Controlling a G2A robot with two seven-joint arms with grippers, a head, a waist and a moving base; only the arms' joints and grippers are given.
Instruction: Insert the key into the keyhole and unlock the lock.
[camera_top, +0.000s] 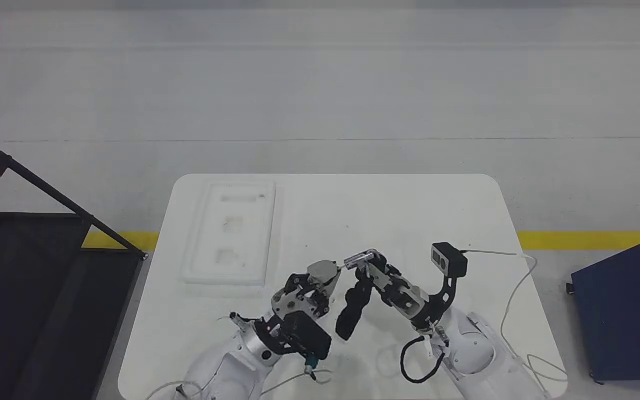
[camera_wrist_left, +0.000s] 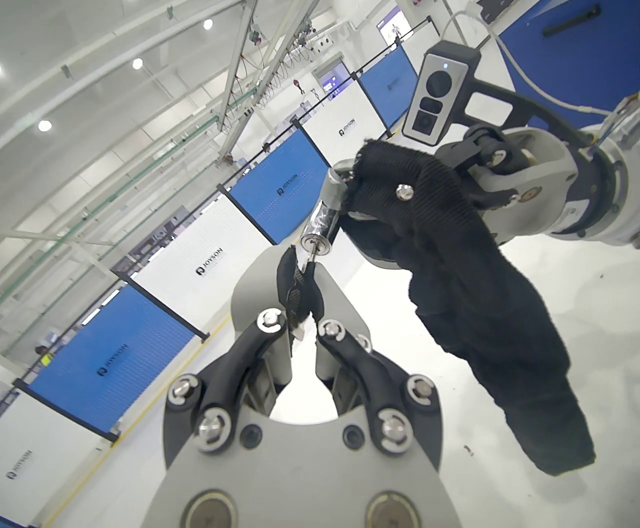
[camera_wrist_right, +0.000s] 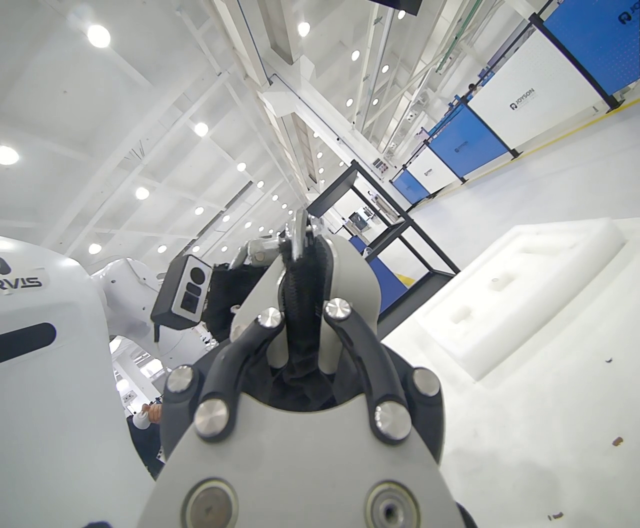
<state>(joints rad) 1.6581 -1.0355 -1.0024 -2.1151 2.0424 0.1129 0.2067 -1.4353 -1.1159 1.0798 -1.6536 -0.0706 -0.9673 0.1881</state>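
Observation:
Both arms hang above the table's front edge, gripper to gripper. My right gripper (camera_wrist_left: 350, 200), its fingers wrapped in black cloth, is shut on the silver cylindrical lock (camera_wrist_left: 324, 212); the lock's metal pokes out past the fingertips (camera_wrist_right: 300, 235). My left gripper (camera_wrist_left: 300, 280) is shut on the key (camera_wrist_left: 311, 254), of which a thin metal shaft shows beyond the pads. The shaft's tip meets the round end face of the lock; how deep it sits is hidden. In the top view the lock (camera_top: 361, 260) lies between the left gripper (camera_top: 322, 279) and the right gripper (camera_top: 375, 272).
A white foam tray (camera_top: 228, 232) with moulded recesses lies on the white table (camera_top: 400, 210) at the back left, also in the right wrist view as the foam tray (camera_wrist_right: 525, 290). A black sleeve (camera_wrist_left: 500, 325) hangs from the right gripper.

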